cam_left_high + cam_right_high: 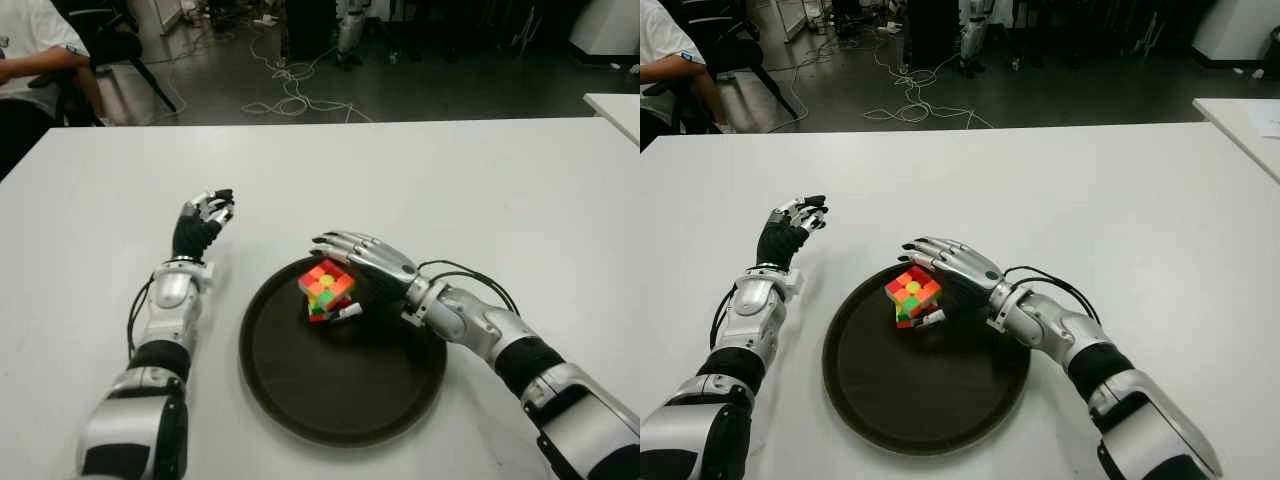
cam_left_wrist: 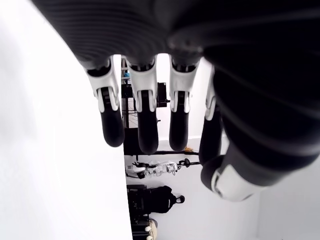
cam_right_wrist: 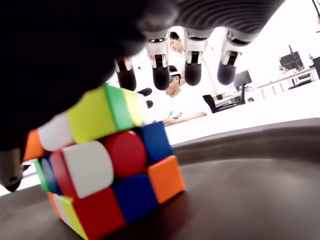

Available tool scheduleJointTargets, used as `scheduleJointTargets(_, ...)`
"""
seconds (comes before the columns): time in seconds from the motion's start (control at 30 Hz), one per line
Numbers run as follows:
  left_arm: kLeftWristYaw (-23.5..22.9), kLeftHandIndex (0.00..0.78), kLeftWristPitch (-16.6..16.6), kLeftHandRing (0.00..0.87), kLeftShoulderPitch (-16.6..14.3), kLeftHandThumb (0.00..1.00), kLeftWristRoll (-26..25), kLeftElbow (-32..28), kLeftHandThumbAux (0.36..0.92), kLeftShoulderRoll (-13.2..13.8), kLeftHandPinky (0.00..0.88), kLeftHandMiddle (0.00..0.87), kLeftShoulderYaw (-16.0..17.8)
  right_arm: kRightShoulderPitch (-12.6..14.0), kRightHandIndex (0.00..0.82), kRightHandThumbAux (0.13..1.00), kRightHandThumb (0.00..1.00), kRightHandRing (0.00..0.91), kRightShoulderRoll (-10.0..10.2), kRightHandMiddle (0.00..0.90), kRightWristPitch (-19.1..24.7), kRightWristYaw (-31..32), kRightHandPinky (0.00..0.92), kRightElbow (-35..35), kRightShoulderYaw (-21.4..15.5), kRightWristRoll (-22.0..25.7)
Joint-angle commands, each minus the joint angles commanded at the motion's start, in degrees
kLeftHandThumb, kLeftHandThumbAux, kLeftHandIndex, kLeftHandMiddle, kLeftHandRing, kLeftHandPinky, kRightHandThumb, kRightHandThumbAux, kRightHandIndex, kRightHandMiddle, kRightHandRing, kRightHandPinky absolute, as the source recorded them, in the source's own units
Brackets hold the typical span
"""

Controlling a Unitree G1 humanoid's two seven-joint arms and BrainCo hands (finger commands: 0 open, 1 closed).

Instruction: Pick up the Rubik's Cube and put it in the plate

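On the dark round plate (image 1: 300, 400), near its far rim, the Rubik's Cube (image 1: 326, 289) sits tilted beside the palm of the right hand (image 1: 365, 262), whose 4 fingers stretch out past its far side while the thumb touches its side, whereas the left hand (image 1: 203, 222) hovers loosely curled and empty left of the plate over the white table (image 1: 480, 190).

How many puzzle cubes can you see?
1. The puzzle cube sits in the dark plate, tilted, beside the palm of the right hand, whose fingers are spread. The left hand is beside the plate, empty.
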Motion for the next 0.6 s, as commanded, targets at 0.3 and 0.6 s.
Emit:
scheduleJointTargets(0.3, 0.3, 0.398, 0.4, 0.230, -0.1, 0.683, -0.2, 0.0, 0.724, -0.2, 0.237, 0.247, 0.2, -1.1, 0.000, 0.415, 0.000, 0.000, 0.3, 0.000, 1.3, 1.2, 0.000, 1.7, -0.4, 1.2)
scheduleJointTargets(0.6, 0.2, 0.399, 0.2, 0.230, -0.3, 0.682, 0.3, 0.3, 0.723, 0.1, 0.254, 0.243, -0.2, -5.2, 0.000, 0.406, 0.000, 0.000, -1.7, 0.000, 3.9, 0.8, 0.000, 6.2, -2.0, 1.7)
